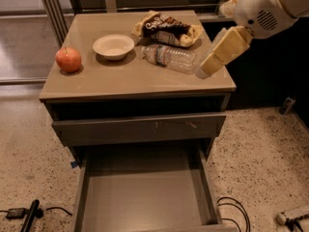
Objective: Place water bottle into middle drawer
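Note:
The water bottle (169, 57) lies on its side on the cabinet top, clear and crinkled, cap end pointing left toward the bowl. My gripper (204, 71) hangs from the upper right, its tan tip just right of the bottle's base, well above the top's right edge and holding nothing. The middle drawer (140, 197) is pulled out below, a wide grey-brown box with a bare smooth floor. Above it, the drawer with the scratched grey front (140, 127) is closed.
On the cabinet top (125, 79) are a red apple (68, 59) at the left, a white bowl (114, 46) in the middle and a dark snack bag (167, 28) behind the bottle. Cables (234, 211) lie on the speckled floor by the drawer.

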{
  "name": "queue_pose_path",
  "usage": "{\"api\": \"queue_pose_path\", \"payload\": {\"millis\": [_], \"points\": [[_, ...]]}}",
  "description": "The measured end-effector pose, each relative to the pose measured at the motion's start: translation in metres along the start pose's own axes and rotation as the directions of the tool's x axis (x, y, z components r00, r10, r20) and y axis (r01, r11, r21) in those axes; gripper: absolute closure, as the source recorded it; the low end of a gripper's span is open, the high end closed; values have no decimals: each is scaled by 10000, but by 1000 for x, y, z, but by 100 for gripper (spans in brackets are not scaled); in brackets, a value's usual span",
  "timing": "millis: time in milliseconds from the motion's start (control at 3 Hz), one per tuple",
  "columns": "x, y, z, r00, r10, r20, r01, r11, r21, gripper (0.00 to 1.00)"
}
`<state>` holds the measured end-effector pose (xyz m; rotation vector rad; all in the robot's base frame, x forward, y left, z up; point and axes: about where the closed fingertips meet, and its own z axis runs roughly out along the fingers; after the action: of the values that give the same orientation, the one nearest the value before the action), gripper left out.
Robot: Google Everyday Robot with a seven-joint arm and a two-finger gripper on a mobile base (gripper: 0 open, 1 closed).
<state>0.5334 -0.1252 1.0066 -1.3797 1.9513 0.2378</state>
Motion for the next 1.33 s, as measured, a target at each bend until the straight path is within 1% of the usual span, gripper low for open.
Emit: {"api": "queue_pose_path", "payload": {"millis": [333, 667, 1000, 1333], "points": [[1, -25, 24, 9968, -468, -642, 501, 9975, 507, 0], [6, -52, 51, 9927, -681, -994, 775, 9925, 942, 0], [18, -94, 109, 9928, -471, -1103, 565, 9950, 828, 0], [15, -95, 114, 9932, -538, -1030, 616, 9954, 740, 0]]}}
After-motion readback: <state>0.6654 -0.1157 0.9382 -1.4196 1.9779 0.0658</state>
